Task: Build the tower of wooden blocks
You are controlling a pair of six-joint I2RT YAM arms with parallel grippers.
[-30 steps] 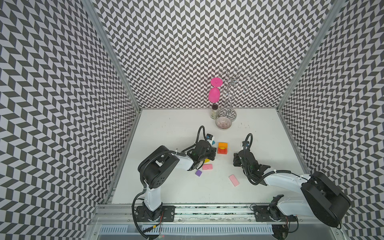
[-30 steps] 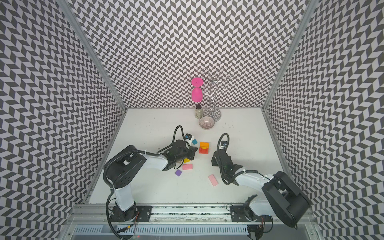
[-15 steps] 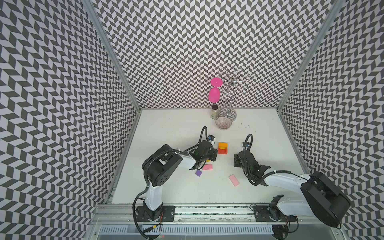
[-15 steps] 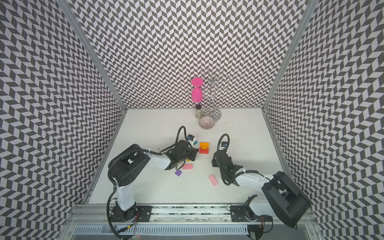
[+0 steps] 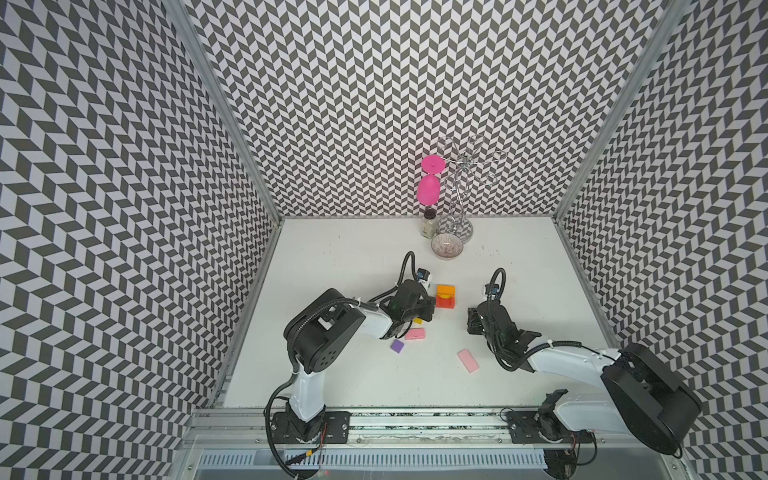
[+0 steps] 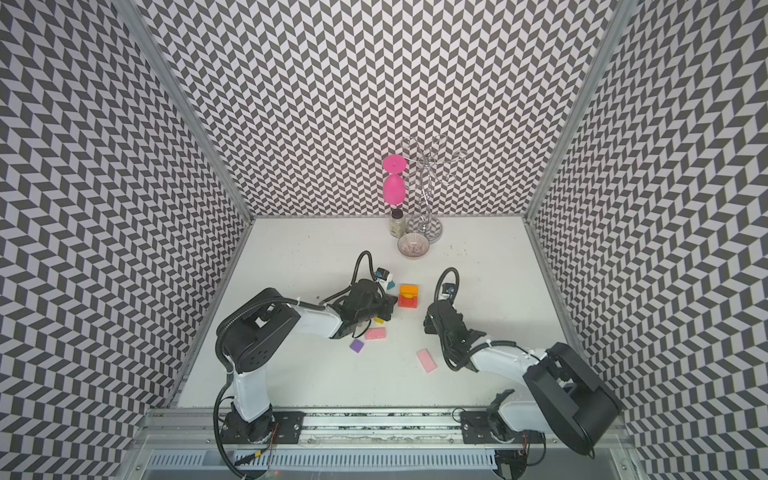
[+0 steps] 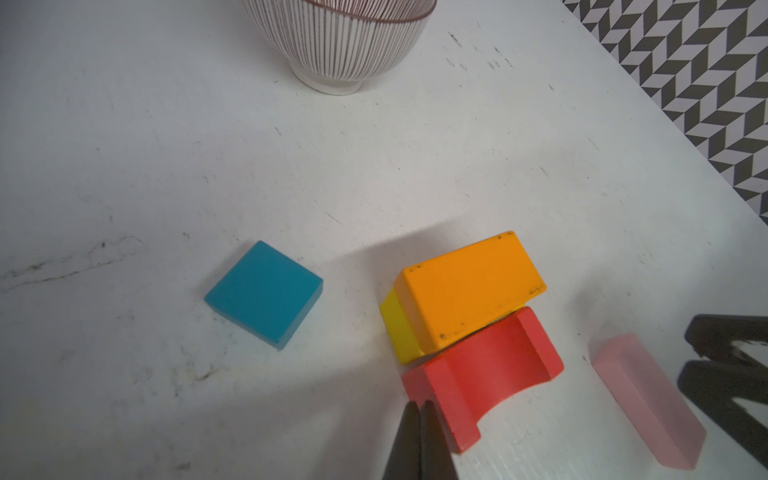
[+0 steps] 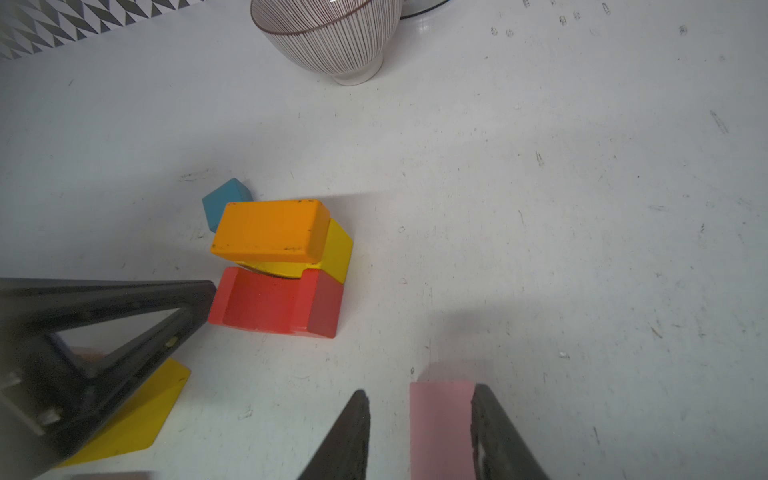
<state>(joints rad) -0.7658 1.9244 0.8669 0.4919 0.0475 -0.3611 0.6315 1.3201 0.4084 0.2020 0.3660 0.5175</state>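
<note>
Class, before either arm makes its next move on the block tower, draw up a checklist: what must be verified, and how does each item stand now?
1. The tower stands: ok; orange block on yellow piece on red arch.
2. The orange block sits centred: not ok; the yellow piece sticks out past one end.
3. The tower's top is free: ok.
4. The left gripper is clear of the tower: not ok; shut, empty, tips at the arch's end.
5. The right gripper grips the pink slab: not ok; jaws open, one finger apart from it.
6. The bowl is clear of the tower: ok.
</note>
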